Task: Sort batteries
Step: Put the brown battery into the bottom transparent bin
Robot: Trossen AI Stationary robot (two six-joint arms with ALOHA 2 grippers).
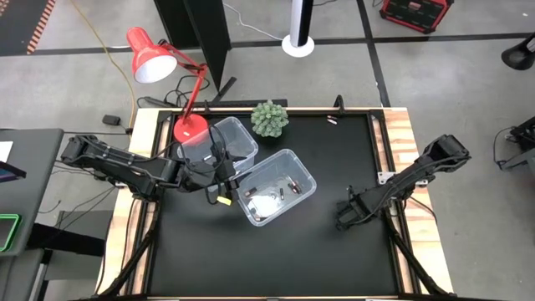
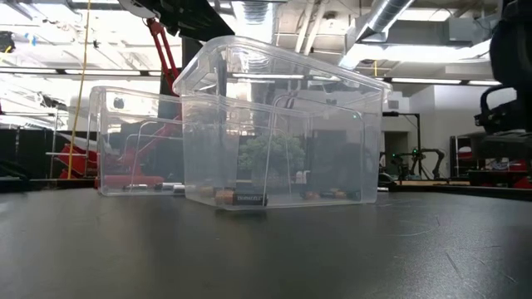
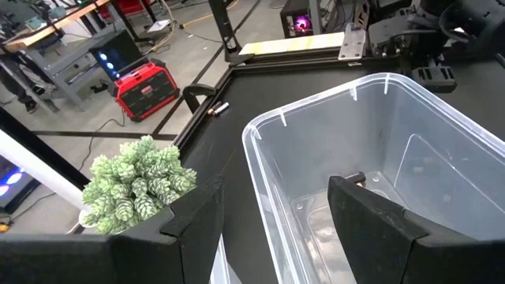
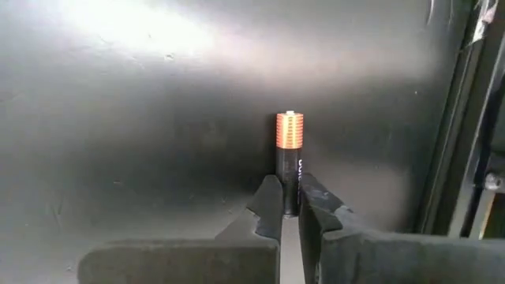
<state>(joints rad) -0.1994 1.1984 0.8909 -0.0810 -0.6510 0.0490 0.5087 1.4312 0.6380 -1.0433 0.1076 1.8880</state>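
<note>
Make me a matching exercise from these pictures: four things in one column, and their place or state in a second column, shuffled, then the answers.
Things:
1. right gripper
2. left gripper
3. red lamp
4. green plant

Places or states:
A. on the table's far edge, beside a clear bin
B. shut on a copper-ended battery
C. at the table's far left corner
D. between the two bins

Pairs: 1-B, 2-D, 3-C, 4-A

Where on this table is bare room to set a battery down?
Free: the wide black mat in front of the two clear bins, and the strip between those bins and the right gripper. Crowded: the back left corner, with lamp, plant and left gripper.
</note>
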